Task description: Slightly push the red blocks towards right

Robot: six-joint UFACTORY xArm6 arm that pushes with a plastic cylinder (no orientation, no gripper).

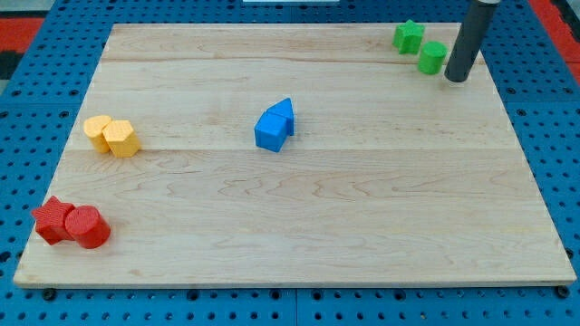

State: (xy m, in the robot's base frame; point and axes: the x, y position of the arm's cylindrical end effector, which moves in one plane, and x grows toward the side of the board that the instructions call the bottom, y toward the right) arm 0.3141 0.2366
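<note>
Red blocks (72,223) bottom-left, my tip (455,78) beside green cylinder (432,57)

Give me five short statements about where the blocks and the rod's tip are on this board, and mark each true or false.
1. The two red blocks touch each other at the view's bottom left. True.
2. My tip rests against the red blocks. False: it is beside the green blocks, top right.
3. The blue blocks lie near the board's middle. True.
4. The yellow blocks sit at the view's right. False: left.
5. The green pair sits at the view's bottom. False: top.
</note>
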